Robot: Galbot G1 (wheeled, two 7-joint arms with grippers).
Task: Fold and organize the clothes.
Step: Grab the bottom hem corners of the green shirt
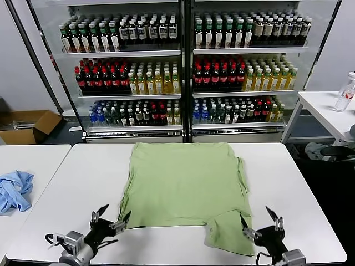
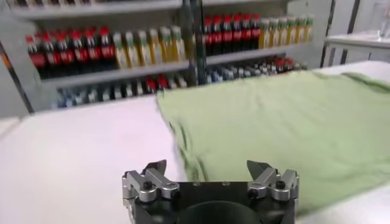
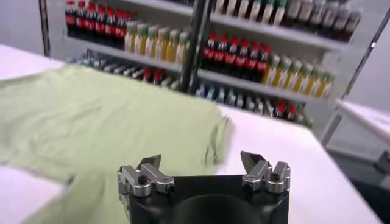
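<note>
A light green shirt (image 1: pixel 183 183) lies flat, plain side up, in the middle of the white table (image 1: pixel 288 183); collar, buttons and logo are hidden. One sleeve (image 1: pixel 228 231) sticks out at its near right corner. My left gripper (image 1: pixel 113 218) is open and empty just off the shirt's near left corner. My right gripper (image 1: pixel 258 219) is open and empty beside the sleeve. The shirt also shows in the left wrist view (image 2: pixel 286 122) beyond the open left gripper (image 2: pixel 207 165) and in the right wrist view (image 3: pixel 103 122) beyond the open right gripper (image 3: pixel 201 161).
A light blue garment (image 1: pixel 14 189) lies on a second white table at the left. A drinks cooler (image 1: pixel 183 66) full of bottles stands behind the table. A cardboard box (image 1: pixel 28 126) sits on the floor at the left. Another table (image 1: pixel 327 111) with a bottle stands at the right.
</note>
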